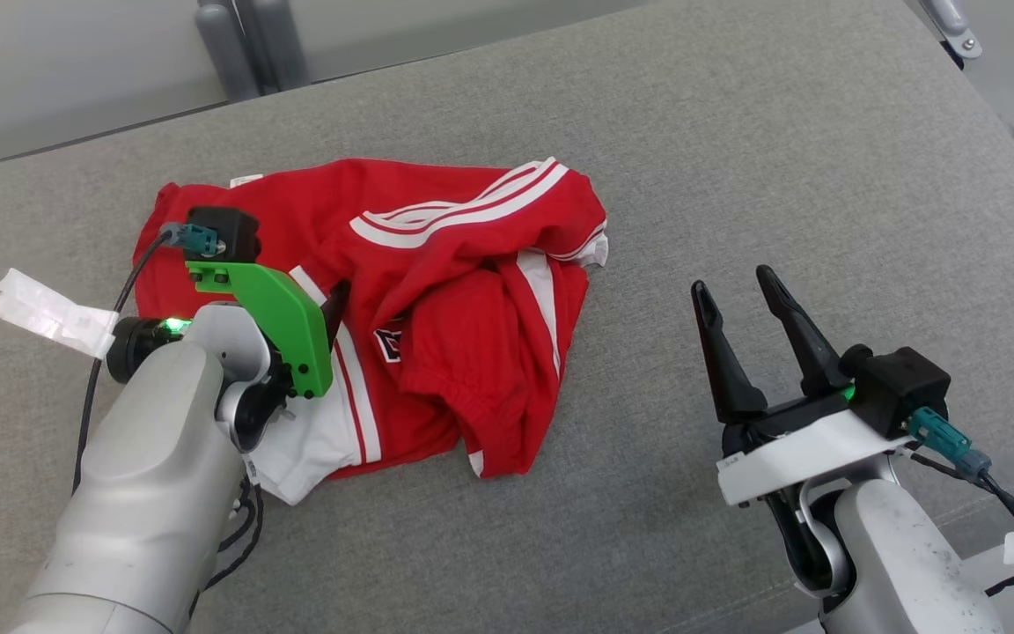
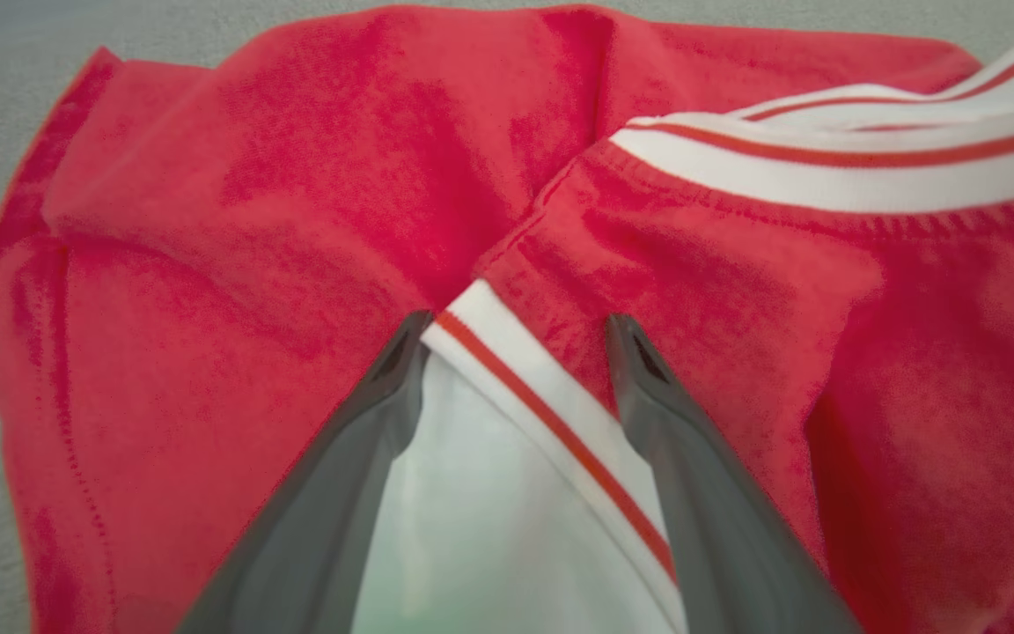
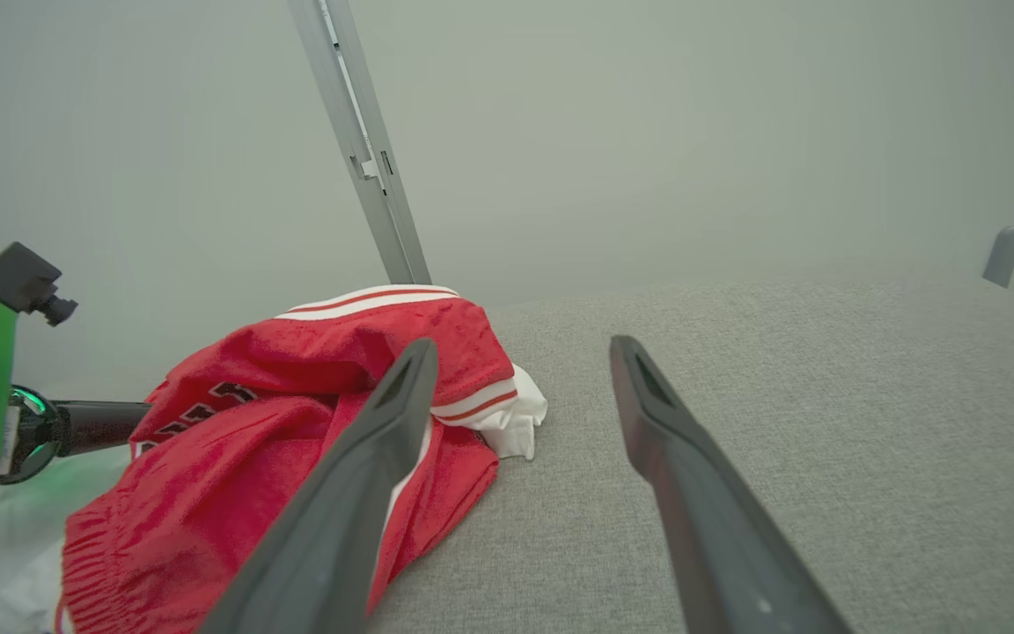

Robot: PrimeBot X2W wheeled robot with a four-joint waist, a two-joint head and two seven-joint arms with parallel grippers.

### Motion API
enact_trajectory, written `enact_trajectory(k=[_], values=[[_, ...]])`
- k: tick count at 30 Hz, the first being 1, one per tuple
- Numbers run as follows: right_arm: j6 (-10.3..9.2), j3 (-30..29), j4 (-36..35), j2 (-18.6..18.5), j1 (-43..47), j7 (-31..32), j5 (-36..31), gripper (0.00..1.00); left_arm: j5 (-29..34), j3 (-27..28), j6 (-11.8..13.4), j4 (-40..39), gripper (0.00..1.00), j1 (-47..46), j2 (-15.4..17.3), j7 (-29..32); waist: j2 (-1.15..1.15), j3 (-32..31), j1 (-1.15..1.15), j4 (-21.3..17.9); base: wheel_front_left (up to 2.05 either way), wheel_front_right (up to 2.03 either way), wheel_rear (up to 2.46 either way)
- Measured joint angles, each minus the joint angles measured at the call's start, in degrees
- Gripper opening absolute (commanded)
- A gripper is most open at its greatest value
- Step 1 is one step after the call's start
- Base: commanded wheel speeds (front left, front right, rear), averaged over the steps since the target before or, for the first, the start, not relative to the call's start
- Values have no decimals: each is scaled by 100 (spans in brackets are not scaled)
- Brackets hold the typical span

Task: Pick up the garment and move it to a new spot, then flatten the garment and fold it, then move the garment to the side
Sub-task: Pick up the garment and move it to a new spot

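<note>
Garment: red, with white stripes, crumpled in a heap on the left-centre of the grey cloth-covered tabletop. One white panel pokes out at its near edge, under the left arm.

Left gripper: down over the garment's near-left part, fingers spread wide with nothing between them clamped. In the left wrist view they straddle a white band with a red line, white cloth between them and red cloth on either side. Cannot tell whether the tips touch the fabric.

Right gripper: fingers apart and empty, over bare tabletop to the right of the garment, clear of it.

A strip of white tape is stuck to the left arm's cable, just left of the garment.
</note>
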Motion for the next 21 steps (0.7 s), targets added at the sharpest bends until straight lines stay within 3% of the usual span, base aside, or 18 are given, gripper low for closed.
enact_trajectory(k=[1, 3, 14, 21], values=[[0, -18, -8, 8, 0, 0, -2, 100, -46, -63, -1, 5, 48, -30, -1, -35, 0, 28, 0, -22, 0, 0, 0], [0, -47, -11, 20, 1, 0, -12, 100, -205, -223, -5, 22, 0, -98, 33, -109, 0, 83, 0, -60, 0, 0, 0], [0, -101, 65, 90, 94, 0, -26, 100, -720, -858, -7, -391, 0, -383, 315, -749, 0, -150, 0, 116, 0, 0, 0], [0, -127, 125, 87, 312, 0, -16, 100, -1287, -721, -8, -1360, 0, -827, 846, -894, 0, -470, 0, 416, 0, 0, 0]])
